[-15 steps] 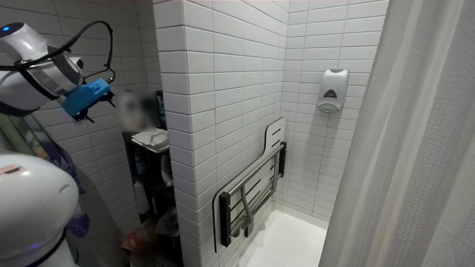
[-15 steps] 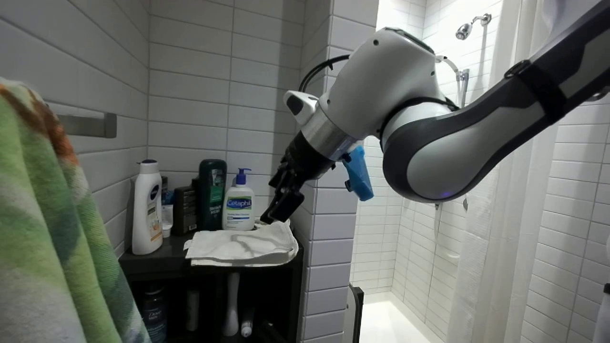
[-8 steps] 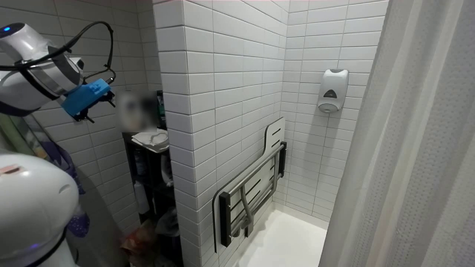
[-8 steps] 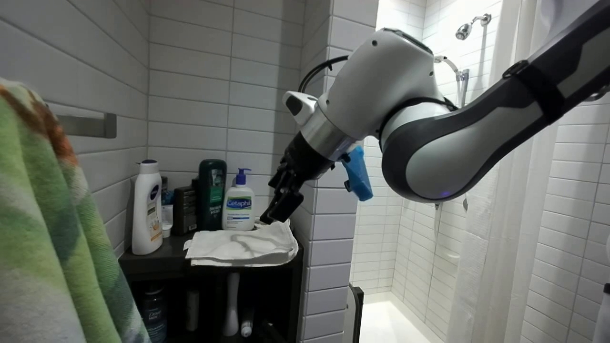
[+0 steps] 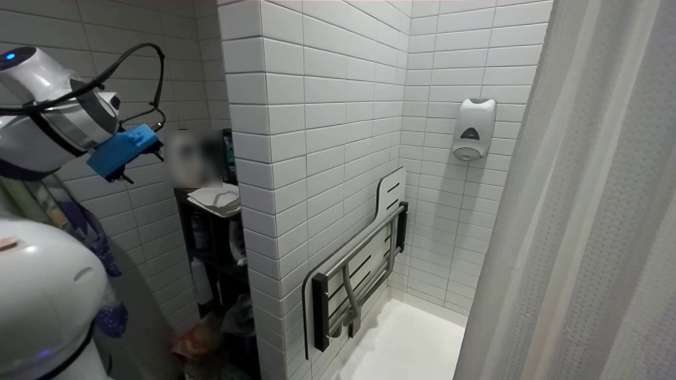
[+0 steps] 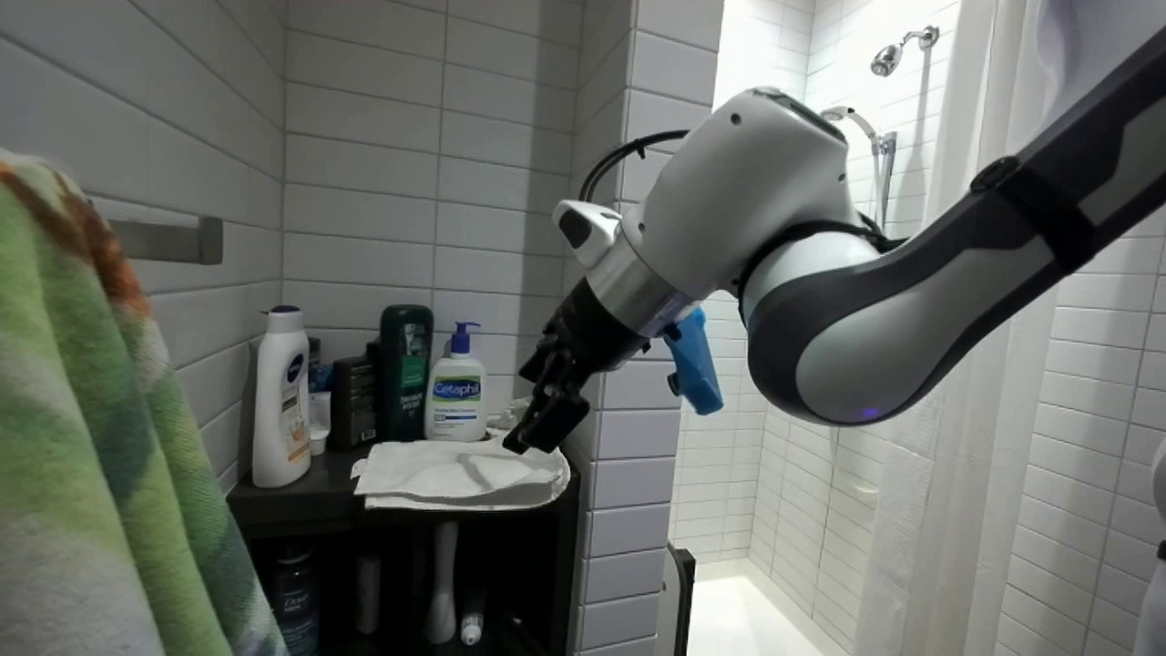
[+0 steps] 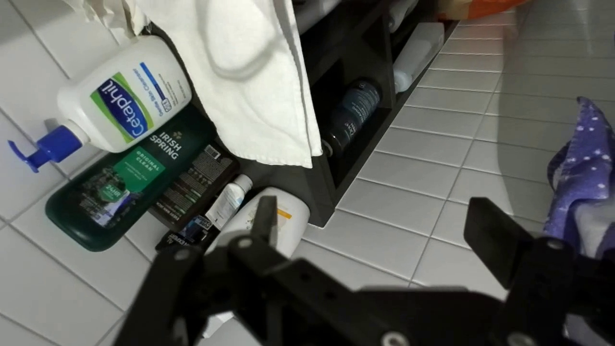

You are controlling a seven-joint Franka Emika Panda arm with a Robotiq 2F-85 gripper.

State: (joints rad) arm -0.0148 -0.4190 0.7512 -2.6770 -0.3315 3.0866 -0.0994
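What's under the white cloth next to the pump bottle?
The white cloth lies on the black shelf, whose top shows beside it. Anything else tucked underneath is covered, so I can't tell.

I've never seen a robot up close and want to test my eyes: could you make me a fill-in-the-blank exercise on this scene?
The gripper stands ____, not shut. The cloth on the shelf is coloured ____. The large brand name on the pump bottle is ____. The green bottle is labelled Irish ____.

Missing words: open; white; Cetaphil; Spring.
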